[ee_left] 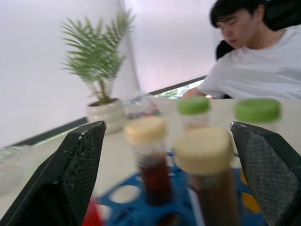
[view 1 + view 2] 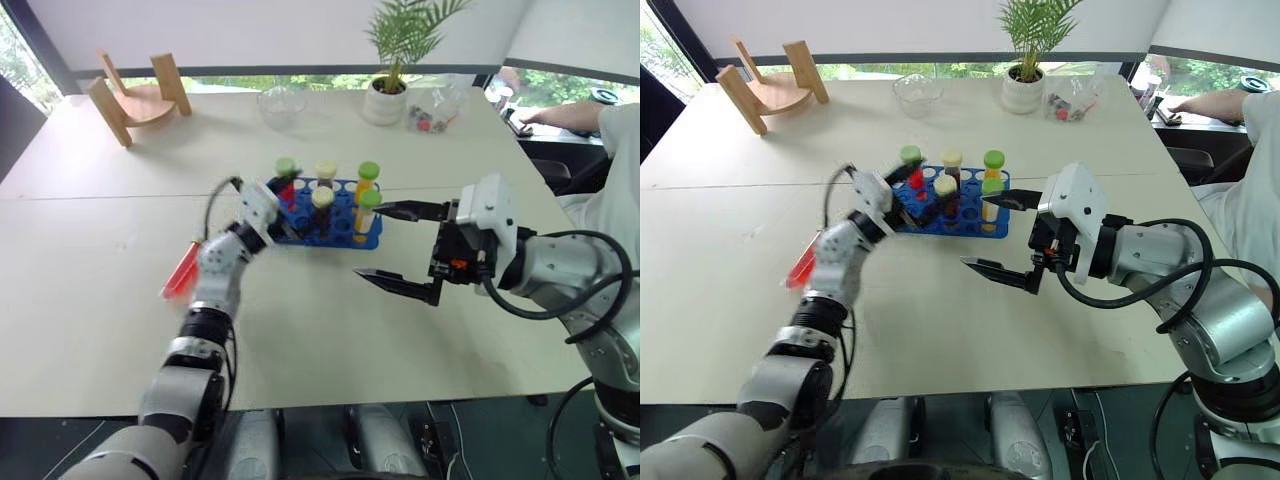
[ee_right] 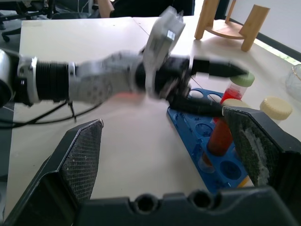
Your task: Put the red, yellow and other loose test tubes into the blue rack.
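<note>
Red tube stands in rack; your left gripper, jaws apart, could tip it. Right gripper gapes, empty.

A pale, cream-coloured table fills the room's middle, a seam running across its top. At its far edge stands a potted palm in a white pot; a clear glass bowl sits beside the palm, and a wooden stand well off toward the corner. Behind the palm, white blinds hang above a strip of window showing greenery.
</note>
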